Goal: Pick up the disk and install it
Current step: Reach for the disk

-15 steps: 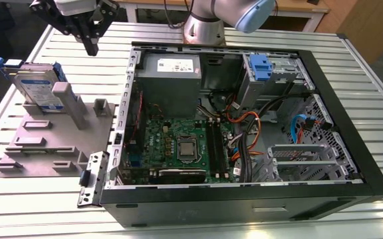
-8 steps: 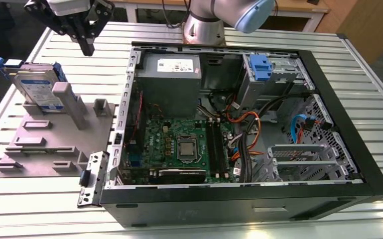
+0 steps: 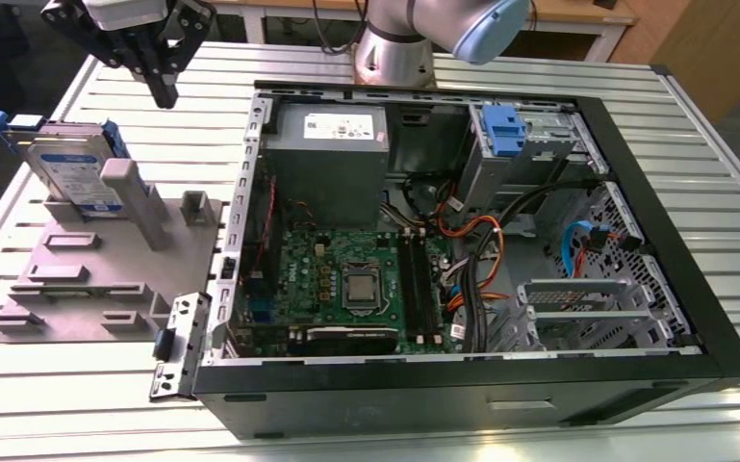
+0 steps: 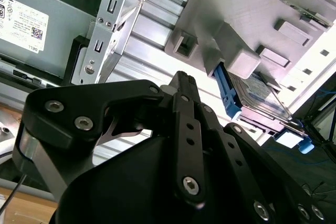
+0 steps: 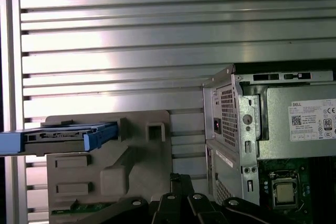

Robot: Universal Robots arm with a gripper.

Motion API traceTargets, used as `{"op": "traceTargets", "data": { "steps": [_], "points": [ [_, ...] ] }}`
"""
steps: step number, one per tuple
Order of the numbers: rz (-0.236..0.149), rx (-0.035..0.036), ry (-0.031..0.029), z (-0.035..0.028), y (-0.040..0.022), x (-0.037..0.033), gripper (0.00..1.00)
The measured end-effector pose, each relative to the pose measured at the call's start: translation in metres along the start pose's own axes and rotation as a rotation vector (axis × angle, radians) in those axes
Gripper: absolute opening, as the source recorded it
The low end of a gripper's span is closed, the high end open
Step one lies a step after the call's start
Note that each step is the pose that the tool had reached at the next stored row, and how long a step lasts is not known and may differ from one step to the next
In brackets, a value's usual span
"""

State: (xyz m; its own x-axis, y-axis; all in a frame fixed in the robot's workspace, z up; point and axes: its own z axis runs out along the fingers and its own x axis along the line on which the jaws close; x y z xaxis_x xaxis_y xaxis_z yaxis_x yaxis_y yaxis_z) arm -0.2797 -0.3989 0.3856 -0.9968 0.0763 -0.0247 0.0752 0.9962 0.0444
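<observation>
evidently a collision risk

the gripper (image 3: 165,96), fingers pressed together and empty, hung above and to one side of the disk (image 3: 72,173), which stood on edge in the grey fixture (image 3: 88,255) beside the open computer case (image 3: 446,385); approaching unopened, it would likely strike the disk's edge and tip it.

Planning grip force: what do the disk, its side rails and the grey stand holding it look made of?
The disk: silver-grey metal casing, dull sheen, with a paper-like white-and-blue label. Its side rails: blue plastic, judging by the even colour and moulded shape. The stand: matte grey, probably plastic; the look leaves that open.
</observation>
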Motion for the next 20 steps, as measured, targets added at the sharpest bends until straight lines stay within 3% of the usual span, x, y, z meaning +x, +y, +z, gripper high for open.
{"op": "traceTargets", "data": {
  "steps": [6, 20],
  "points": [
    [0.0, 0.0, -0.0003, 0.0009, -0.0003, 0.0033, 0.11],
    [0.002, -0.0002, -0.0037, 0.0037, -0.0028, 0.0336, 0.11]
  ]
}}
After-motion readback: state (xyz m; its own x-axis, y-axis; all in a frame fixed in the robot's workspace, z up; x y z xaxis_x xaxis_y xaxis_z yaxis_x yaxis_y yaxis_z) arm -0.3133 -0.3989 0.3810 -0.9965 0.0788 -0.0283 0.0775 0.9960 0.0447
